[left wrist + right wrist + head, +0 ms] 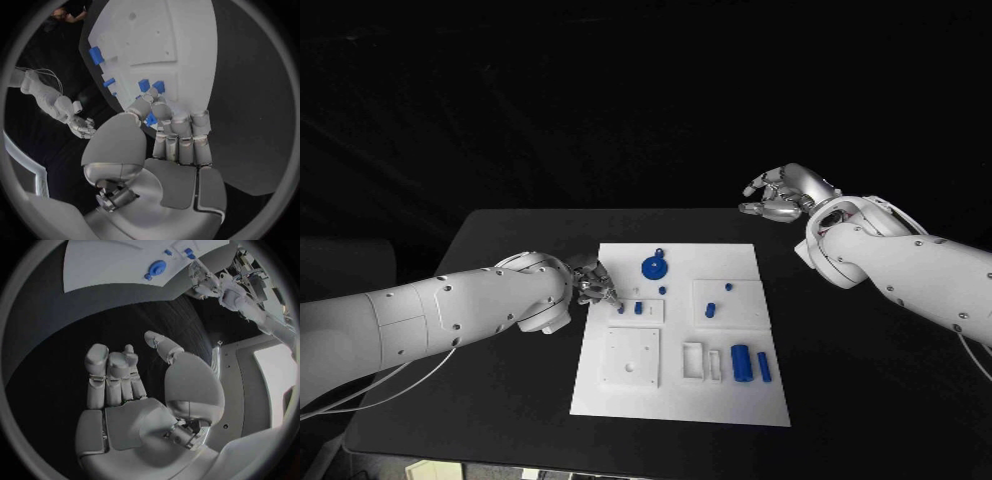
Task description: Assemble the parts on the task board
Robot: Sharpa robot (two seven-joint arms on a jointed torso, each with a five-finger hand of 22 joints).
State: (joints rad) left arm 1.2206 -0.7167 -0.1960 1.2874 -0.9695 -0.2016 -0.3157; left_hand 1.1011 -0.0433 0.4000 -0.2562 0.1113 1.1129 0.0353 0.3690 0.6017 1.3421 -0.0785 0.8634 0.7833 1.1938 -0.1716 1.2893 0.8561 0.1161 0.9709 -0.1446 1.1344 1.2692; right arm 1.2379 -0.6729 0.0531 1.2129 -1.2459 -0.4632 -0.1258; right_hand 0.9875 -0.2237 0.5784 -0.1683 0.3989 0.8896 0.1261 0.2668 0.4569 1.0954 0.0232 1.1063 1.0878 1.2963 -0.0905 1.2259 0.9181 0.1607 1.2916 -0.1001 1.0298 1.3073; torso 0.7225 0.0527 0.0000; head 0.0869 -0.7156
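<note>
Parts lie all over the white task board [678, 395] in the middle of the black table [502, 400]. A round blue part [655, 266] sits near the far edge of the board. Two long blue parts [741, 363] lie side by side near the close right corner. Some small blue pieces [638, 308] stand in the middle, by the left edge.

The left hand [593, 281] is at the left edge of the board, right by those small pieces. In the left wrist view its fingers [180, 131] are pressed together and bent down over a small blue part [150, 119]. The fingertips are on it or very close to it. I cannot tell if the hand is really holding the part or only touching it.

The right hand [783, 196] is up past the far right corner of the board, well away from the parts. In the right wrist view its fingers [111, 375] are curled in and it holds nothing.

I think the step now is to pick up or push in that small part by the left edge. To do it well, the left hand should pinch the part by its sides and keep it straight up. It should move slowly and not bump the pieces just beside it. The part should go down into its hole with a soft push, not a hard one
</note>
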